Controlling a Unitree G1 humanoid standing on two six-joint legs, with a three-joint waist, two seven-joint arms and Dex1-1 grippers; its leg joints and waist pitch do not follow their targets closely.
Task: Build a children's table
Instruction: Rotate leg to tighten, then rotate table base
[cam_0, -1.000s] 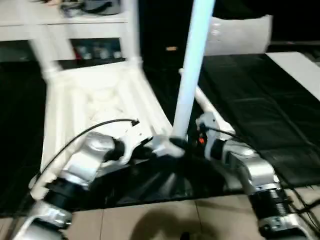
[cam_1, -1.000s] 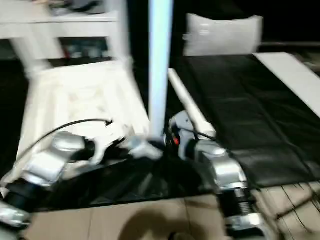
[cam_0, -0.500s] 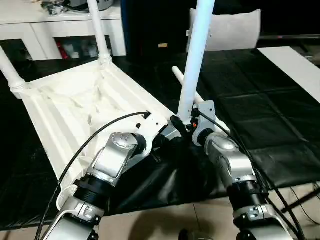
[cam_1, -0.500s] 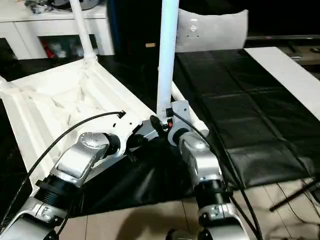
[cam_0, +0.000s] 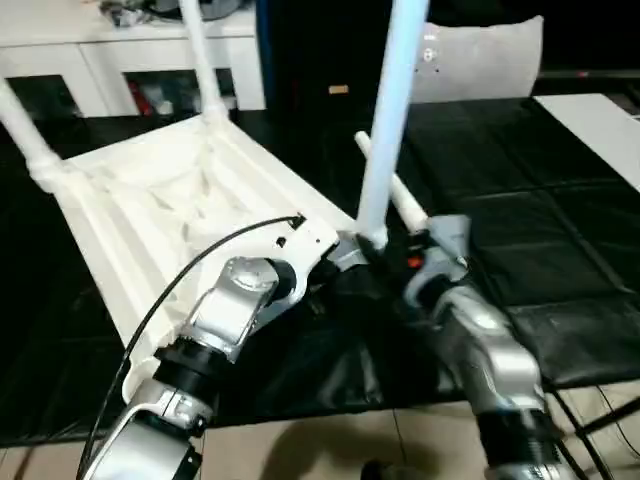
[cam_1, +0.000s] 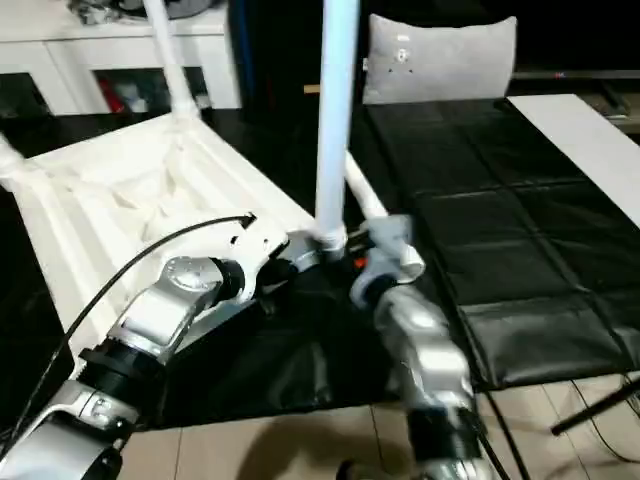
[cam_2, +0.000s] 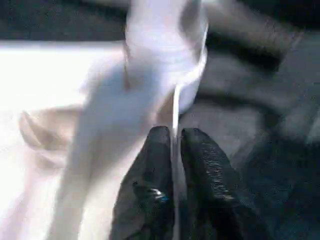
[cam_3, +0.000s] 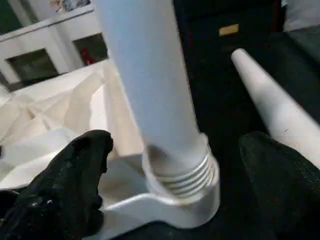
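The children's table top (cam_0: 170, 200) lies upside down on the black mat, ribs up. Two legs (cam_0: 200, 60) (cam_0: 25, 130) stand in its far corners. A third leg (cam_0: 385, 120) stands upright in the near right corner socket (cam_3: 180, 192), its thread rings showing above the collar. A loose leg (cam_3: 272, 100) lies on the mat just behind it. My left gripper (cam_2: 176, 135) is shut on the top's thin edge beside that socket. My right gripper (cam_3: 175, 145) is open wide, one finger (cam_3: 75, 165) on each side of the upright leg, both apart from it.
A white cabinet (cam_0: 120, 40) runs along the back left. A grey-white cushion (cam_0: 485, 60) leans at the back right. A white board (cam_0: 600, 125) lies at the mat's right edge. Tiled floor (cam_0: 330, 450) shows in front of the black mat (cam_0: 520, 200).
My right gripper has opened wider and drawn back a little from the upright leg's base. My left gripper stays on the top's edge. The camera has shifted slightly.
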